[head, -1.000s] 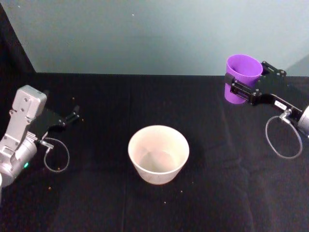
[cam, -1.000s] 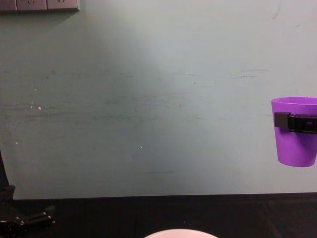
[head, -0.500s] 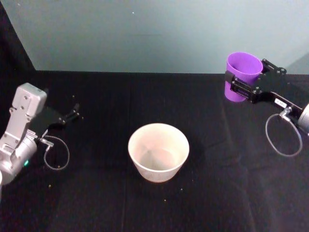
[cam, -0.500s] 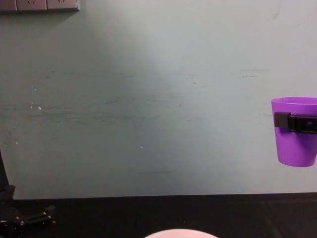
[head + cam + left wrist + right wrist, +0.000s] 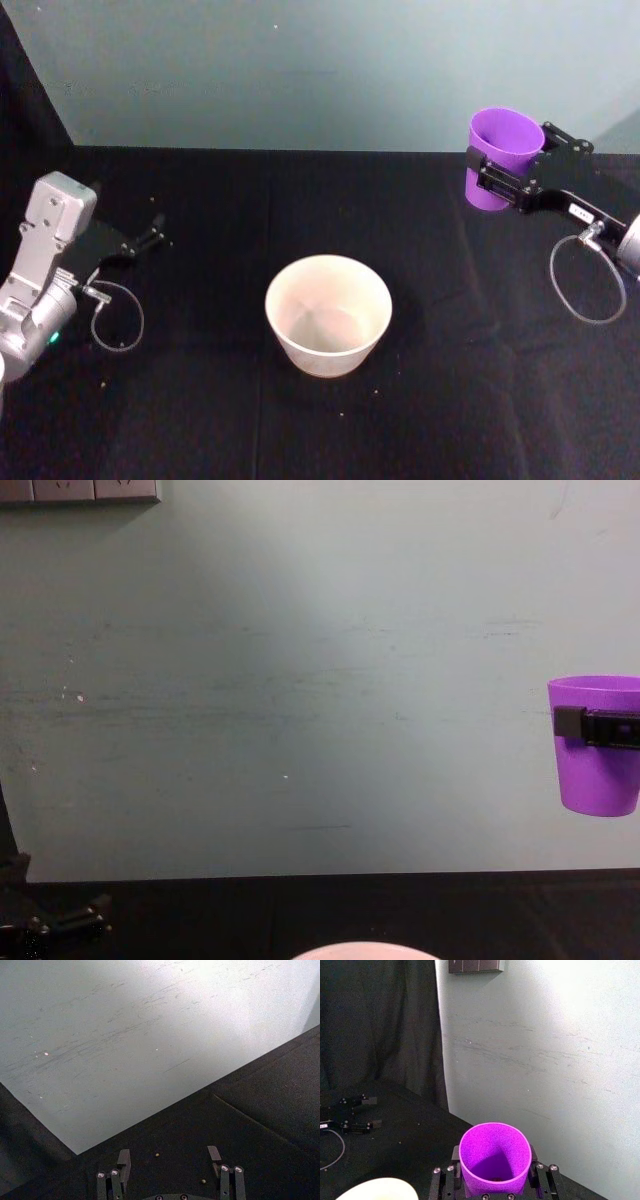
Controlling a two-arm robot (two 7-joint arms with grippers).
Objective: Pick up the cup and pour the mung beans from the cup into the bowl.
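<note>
Deep inside cup (image 5: pixel 494 1152), perhaps shadowed beans (image 5: pixel 495 1178)

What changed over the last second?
Nothing visibly moved. The right gripper still holds the purple cup upright above the table, off to the right of the bowl. The left gripper stays open and low on the left.

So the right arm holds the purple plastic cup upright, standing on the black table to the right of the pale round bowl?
No: the small purple plastic cup is off the black table; the chest view shows it in the air. Otherwise yes: the right gripper holds it upright, to the right of the pale round bowl. The left gripper lies parked, open.
</note>
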